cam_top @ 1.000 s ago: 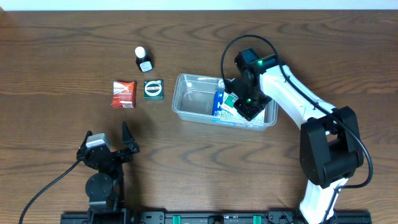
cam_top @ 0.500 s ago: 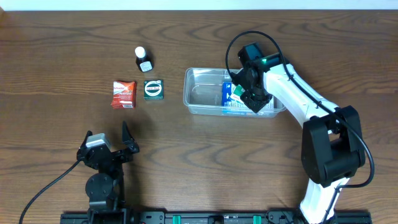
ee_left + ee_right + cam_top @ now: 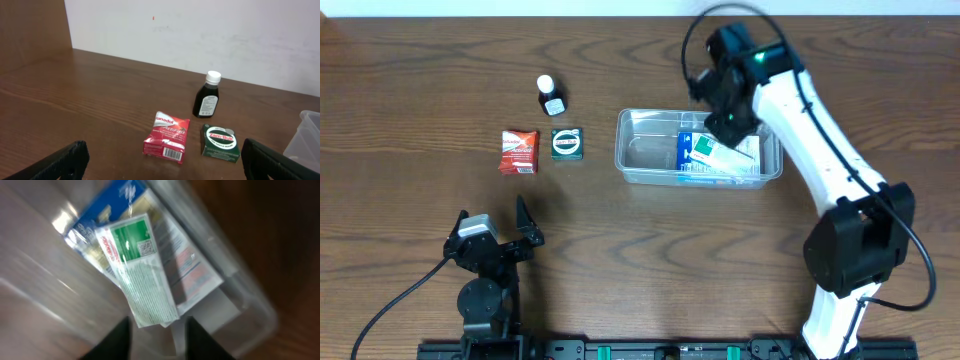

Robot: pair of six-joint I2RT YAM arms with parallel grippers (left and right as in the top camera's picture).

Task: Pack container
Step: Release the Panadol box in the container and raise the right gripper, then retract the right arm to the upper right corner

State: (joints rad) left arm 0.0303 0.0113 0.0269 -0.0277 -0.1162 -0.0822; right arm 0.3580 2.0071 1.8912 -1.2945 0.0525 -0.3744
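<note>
The clear plastic container (image 3: 642, 150) stands at mid-table. Inside its right half lie a blue packet (image 3: 690, 152) and a green-and-white packet (image 3: 728, 155), flat and overlapping. My right gripper (image 3: 725, 122) hovers over the container's far right part. Its jaws are parted, with nothing between them. In the right wrist view the green-and-white packet (image 3: 140, 270) rests on the blue packet (image 3: 107, 215), just beyond my right gripper (image 3: 157, 340). My left gripper (image 3: 492, 218) sits wide open at the near left, holding nothing.
Left of the container lie a red packet (image 3: 518, 151), a green box (image 3: 566, 143) and a small dark bottle with a white cap (image 3: 551, 96). The left wrist view shows the red packet (image 3: 167, 140), green box (image 3: 220, 144), bottle (image 3: 207, 97) and the container's corner (image 3: 306, 135).
My right gripper has opened, let go of the green-and-white packet in the container, and lifted toward the far side. The container slid a little right. The left arm is unmoved.
</note>
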